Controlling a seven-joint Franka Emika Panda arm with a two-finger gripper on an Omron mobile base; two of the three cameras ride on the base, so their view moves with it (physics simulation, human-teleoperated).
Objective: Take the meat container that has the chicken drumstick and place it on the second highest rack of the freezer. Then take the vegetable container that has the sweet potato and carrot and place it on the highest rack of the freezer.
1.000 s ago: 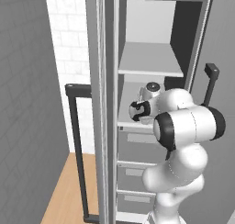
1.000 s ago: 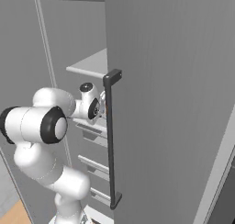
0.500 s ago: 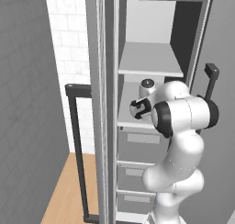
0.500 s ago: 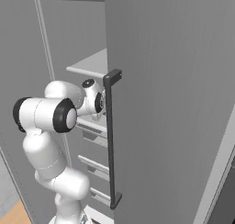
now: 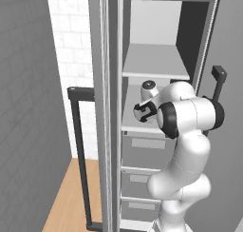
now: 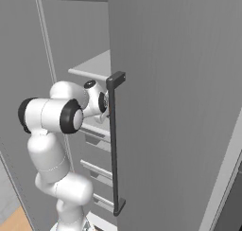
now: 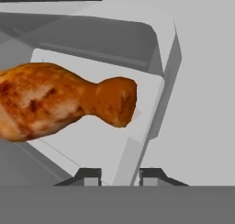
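Freezer (image 5: 156, 60) stood open, its dark-handled door (image 6: 156, 107) screening the arm. Pincer (image 7: 119, 176) straddled the meat container's (image 7: 153, 103) wall beside the chicken drumstick (image 7: 59, 103), slightly parted; grip uncertain.

I see the freezer (image 5: 156, 60) standing open, pale highest rack (image 5: 154, 62) bare on top, lower shelf (image 7: 202, 103) beneath carrying the grey meat container (image 7: 92, 140) (drumstick (image 7: 59, 103) lying inside it), grey drawers (image 5: 147, 152) stacked below

The white arm (image 5: 190, 131) reaches into the open freezer (image 5: 156, 107), its wrist just under the highest rack (image 5: 154, 62)
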